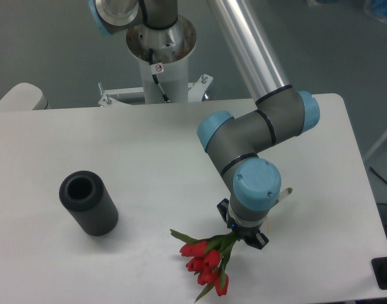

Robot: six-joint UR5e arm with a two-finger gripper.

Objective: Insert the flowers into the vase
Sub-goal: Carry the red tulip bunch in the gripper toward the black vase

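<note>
The flowers (206, 261), a small bunch of red tulip buds with green leaves, hang near the table's front edge, right of centre. Their green stems run up and right into my gripper (244, 237), which points straight down over them under the arm's wrist. The fingers show below the wrist, closed on the stems. The vase (88, 202), a dark grey thick-walled cylinder with a round hole at its top, stands upright at the table's left, well apart from the flowers and the gripper.
The arm's base column (160, 57) rises at the back centre of the white table (149, 139). The elbow and forearm (256, 126) stretch over the right half. The table's right edge (364, 190) lies close to the arm.
</note>
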